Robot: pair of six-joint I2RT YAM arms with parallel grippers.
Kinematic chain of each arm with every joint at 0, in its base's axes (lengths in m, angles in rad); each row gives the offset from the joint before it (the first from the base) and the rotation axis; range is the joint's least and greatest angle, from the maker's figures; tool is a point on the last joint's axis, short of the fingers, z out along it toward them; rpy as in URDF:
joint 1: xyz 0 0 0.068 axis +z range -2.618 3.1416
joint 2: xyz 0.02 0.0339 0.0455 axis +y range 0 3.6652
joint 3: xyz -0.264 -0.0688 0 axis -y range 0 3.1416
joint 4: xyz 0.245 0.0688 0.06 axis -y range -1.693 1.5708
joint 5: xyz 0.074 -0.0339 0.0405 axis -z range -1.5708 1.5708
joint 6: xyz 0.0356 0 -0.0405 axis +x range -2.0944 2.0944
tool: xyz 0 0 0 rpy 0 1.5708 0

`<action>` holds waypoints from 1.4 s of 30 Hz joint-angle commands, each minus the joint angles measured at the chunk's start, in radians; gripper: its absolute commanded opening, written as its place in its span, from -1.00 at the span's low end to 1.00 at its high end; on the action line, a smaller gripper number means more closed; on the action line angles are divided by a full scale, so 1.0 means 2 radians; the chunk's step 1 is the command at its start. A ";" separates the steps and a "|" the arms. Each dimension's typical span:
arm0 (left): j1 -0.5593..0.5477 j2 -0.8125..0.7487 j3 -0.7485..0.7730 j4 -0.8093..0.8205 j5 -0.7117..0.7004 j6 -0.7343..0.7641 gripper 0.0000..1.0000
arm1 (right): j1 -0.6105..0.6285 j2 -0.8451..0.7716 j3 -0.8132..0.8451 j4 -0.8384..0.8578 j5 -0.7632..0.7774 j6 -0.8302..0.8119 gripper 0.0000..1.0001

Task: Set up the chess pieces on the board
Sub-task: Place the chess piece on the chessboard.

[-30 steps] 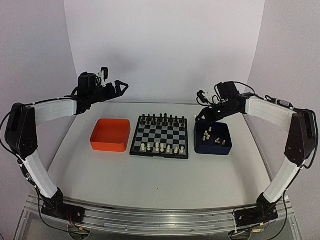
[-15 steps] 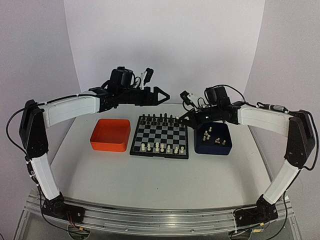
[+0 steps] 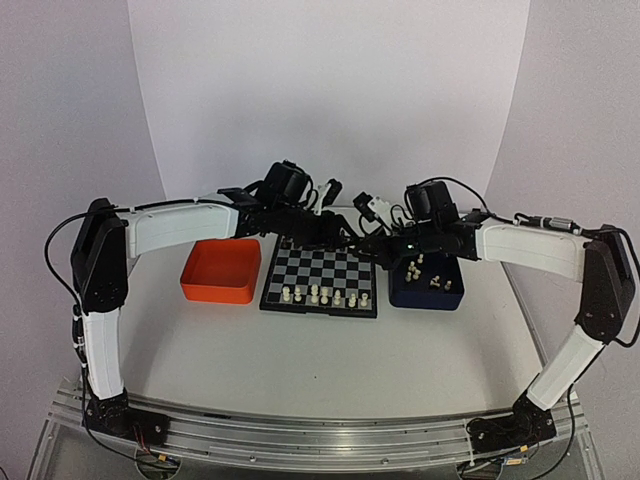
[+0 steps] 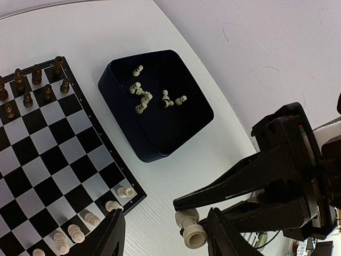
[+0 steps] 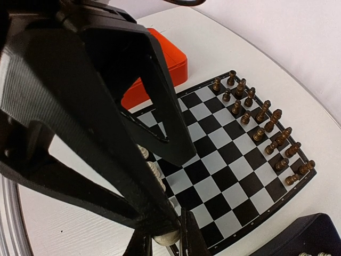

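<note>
My right gripper (image 5: 166,241) is shut on a cream-white chess piece (image 4: 191,230), held in the air over the board's right edge. My left gripper (image 4: 165,237) has come up against it, its jaws open on either side of that piece. In the top view the left gripper (image 3: 345,237) and the right gripper (image 3: 373,245) meet above the board (image 3: 318,311). Several cream pieces (image 3: 318,295) stand along the board's near row. More cream pieces (image 4: 146,96) lie in the dark blue tray (image 4: 160,144).
Dark pieces (image 4: 32,85) fill the board's far rows. An orange tray (image 3: 215,291) sits left of the board, and the blue tray (image 3: 425,298) right of it. Both arms cross over the board's far half.
The left arm has swung right from beyond the orange tray to over the board, and its jaws have narrowed. The right gripper has moved left from the blue tray to meet it.
</note>
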State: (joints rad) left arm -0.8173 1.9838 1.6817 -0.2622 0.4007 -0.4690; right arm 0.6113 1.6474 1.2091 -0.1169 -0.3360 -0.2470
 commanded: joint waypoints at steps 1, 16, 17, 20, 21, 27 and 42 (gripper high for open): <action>0.001 -0.003 0.017 -0.001 0.008 -0.015 0.01 | 0.003 -0.022 -0.002 0.023 0.025 -0.007 -1.00; 0.001 -0.001 0.007 0.010 0.037 -0.033 -0.36 | 0.006 -0.024 -0.015 0.055 0.032 -0.005 -1.00; 0.001 -0.001 0.006 0.012 0.037 -0.034 -0.38 | 0.006 -0.025 -0.015 0.055 0.029 -0.006 -1.00; 0.001 0.001 0.006 0.017 0.038 -0.035 -0.44 | 0.008 -0.027 -0.019 0.055 0.018 -0.009 -1.00; 0.001 0.002 0.007 0.018 0.040 -0.035 -0.45 | 0.008 -0.027 -0.020 0.054 0.017 -0.010 -1.00; 0.002 0.007 0.012 0.018 0.052 -0.035 -0.78 | 0.008 -0.030 -0.025 0.055 0.023 -0.015 -1.00; 0.002 -0.045 -0.003 -0.022 -0.081 -0.010 -1.00 | 0.009 -0.037 -0.043 0.055 0.030 0.026 0.58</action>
State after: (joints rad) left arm -0.8175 1.9845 1.6808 -0.2600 0.4028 -0.5245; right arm 0.6232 1.6277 1.1511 -0.0348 -0.2721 -0.2299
